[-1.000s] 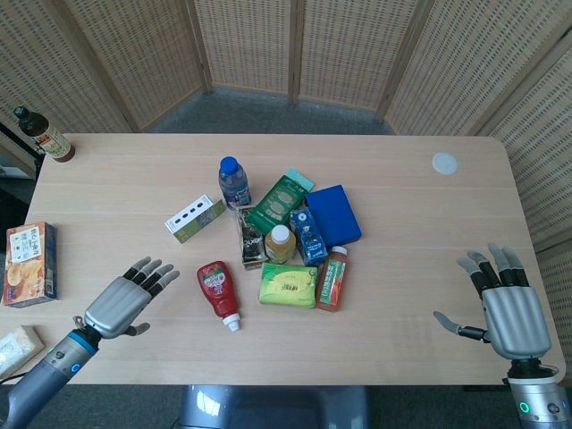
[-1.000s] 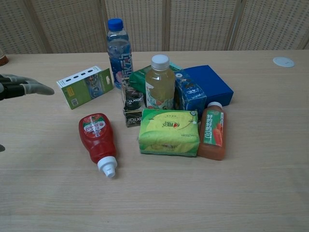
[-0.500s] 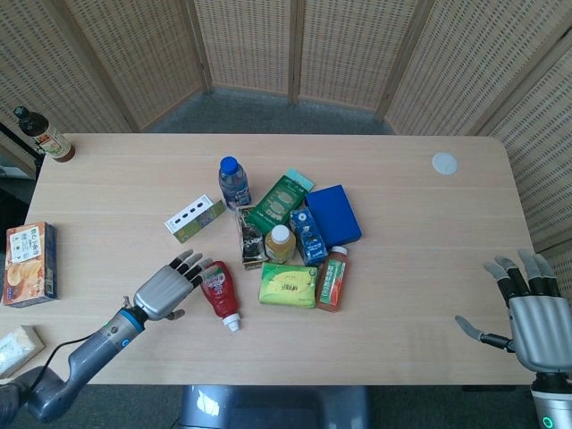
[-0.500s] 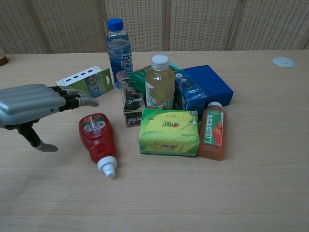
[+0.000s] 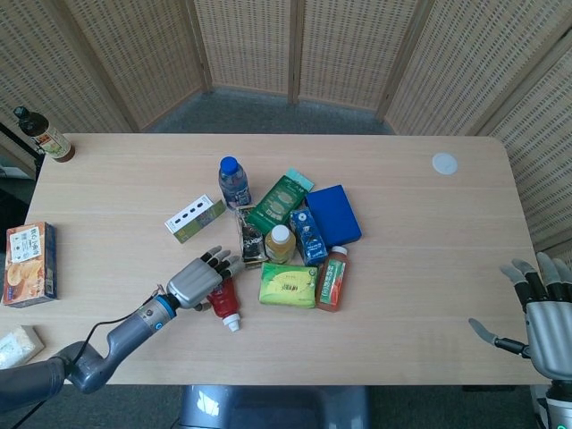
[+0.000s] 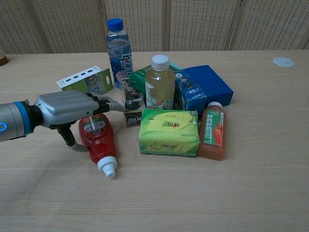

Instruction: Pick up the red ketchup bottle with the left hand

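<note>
The red ketchup bottle [image 6: 98,140] lies on its side on the table, white cap [image 6: 107,167] toward the front edge. In the head view the ketchup bottle [image 5: 223,302] is partly covered. My left hand [image 6: 72,110] hovers over the bottle's base, fingers spread and extended, thumb hanging down at the bottle's left side; it holds nothing. The left hand [image 5: 200,277] shows in the head view above the bottle. My right hand [image 5: 547,315] is open at the far right table edge, seen only in the head view.
Beside the ketchup sit a green tissue pack [image 6: 169,132], a dark carton [image 6: 132,105], a yellow juice bottle [image 6: 160,82], a water bottle [image 6: 119,47], a green-white box [image 6: 86,82], a blue box [image 6: 206,85] and an orange drink bottle [image 6: 213,131]. A snack box [image 5: 29,263] lies far left.
My left hand has moved right across the table and now sits over the ketchup bottle's base. The right hand has drawn back toward the right front edge.
</note>
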Robot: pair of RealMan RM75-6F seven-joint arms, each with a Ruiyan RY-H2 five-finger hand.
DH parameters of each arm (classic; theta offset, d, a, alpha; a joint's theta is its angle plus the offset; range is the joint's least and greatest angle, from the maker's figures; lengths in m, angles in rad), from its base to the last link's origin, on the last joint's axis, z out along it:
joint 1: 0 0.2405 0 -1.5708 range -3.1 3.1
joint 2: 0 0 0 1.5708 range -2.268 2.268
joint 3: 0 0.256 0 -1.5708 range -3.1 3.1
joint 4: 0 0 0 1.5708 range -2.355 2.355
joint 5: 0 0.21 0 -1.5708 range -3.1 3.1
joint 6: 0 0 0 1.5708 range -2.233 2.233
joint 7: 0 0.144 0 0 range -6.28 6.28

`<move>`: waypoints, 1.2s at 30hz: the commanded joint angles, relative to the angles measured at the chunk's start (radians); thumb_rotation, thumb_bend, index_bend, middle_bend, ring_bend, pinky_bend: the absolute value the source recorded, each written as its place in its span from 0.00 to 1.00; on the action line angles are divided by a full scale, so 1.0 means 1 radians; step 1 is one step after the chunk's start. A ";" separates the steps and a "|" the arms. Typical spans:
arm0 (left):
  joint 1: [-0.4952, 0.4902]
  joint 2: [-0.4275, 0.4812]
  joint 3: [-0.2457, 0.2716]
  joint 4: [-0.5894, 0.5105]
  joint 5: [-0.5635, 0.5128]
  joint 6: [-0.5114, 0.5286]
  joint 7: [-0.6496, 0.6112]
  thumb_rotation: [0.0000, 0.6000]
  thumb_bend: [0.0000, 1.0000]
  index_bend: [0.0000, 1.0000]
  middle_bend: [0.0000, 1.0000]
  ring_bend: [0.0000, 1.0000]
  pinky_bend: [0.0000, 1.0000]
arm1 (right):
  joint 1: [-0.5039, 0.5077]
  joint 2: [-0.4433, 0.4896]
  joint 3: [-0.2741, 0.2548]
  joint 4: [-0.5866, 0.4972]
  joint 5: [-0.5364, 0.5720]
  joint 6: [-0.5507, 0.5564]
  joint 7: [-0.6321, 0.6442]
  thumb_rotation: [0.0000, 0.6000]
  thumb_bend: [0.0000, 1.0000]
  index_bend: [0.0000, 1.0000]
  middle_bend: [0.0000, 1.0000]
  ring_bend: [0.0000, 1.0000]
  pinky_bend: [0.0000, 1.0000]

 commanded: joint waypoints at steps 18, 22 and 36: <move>-0.032 -0.034 0.067 0.036 0.036 0.041 -0.070 1.00 0.22 0.12 0.29 0.22 0.00 | -0.014 0.010 0.002 0.002 -0.011 0.006 0.011 0.45 0.17 0.22 0.22 0.06 0.00; -0.027 -0.024 0.072 0.029 0.043 0.070 -0.084 1.00 0.22 0.13 0.28 0.23 0.00 | -0.016 0.010 0.004 0.001 -0.008 0.005 0.011 0.45 0.17 0.22 0.22 0.06 0.00; -0.005 0.004 0.092 0.002 0.056 0.141 -0.113 1.00 0.22 0.18 0.12 0.00 0.00 | -0.011 0.006 0.009 -0.004 -0.011 -0.008 0.003 0.45 0.17 0.22 0.22 0.06 0.00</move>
